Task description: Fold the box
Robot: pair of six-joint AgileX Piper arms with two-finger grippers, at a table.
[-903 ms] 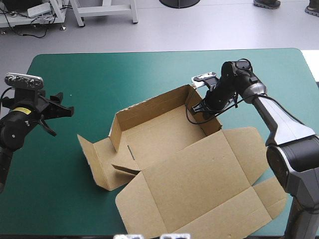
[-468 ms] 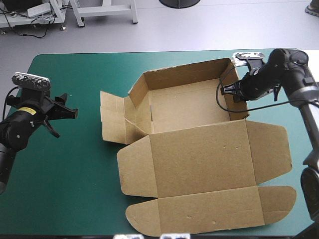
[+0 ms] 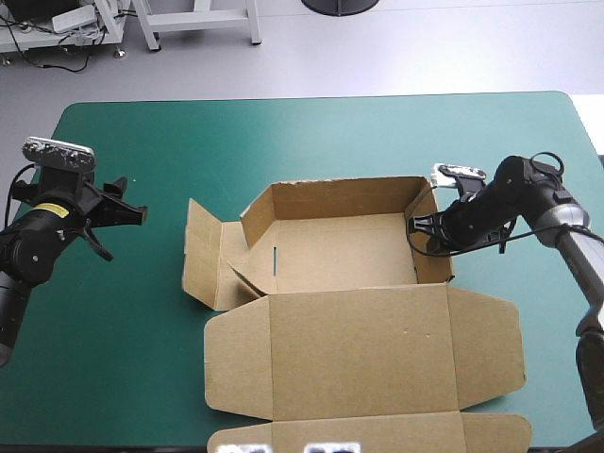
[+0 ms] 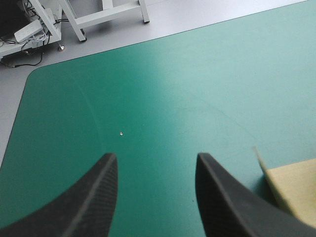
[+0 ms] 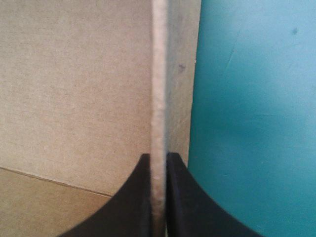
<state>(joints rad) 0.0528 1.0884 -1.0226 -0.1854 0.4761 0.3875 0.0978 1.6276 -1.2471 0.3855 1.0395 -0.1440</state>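
Observation:
The brown box [image 3: 344,250] lies mid-table as an open tray, its back and right walls raised and its lid [image 3: 363,354] flat toward the near edge. At the left end a flap [image 3: 200,253] stands loosely outward. My right gripper [image 3: 422,226] is shut on the box's right wall; in the right wrist view the wall's edge [image 5: 159,98] runs up from between the gripper [image 5: 158,163]. My left gripper [image 3: 123,209] hangs open over bare cover, left of the box. Beside the left gripper [image 4: 156,165] a corner of brown board [image 4: 291,190] shows.
The teal-green cover [image 3: 151,142] is bare at the back and along the left side. The flat lid reaches nearly to the table's near edge. The table's far edge [image 3: 311,96] meets grey floor.
My right gripper has dragged the box by its right wall, turning it square to the table and pulling it toward the near edge. The left arm has stayed put.

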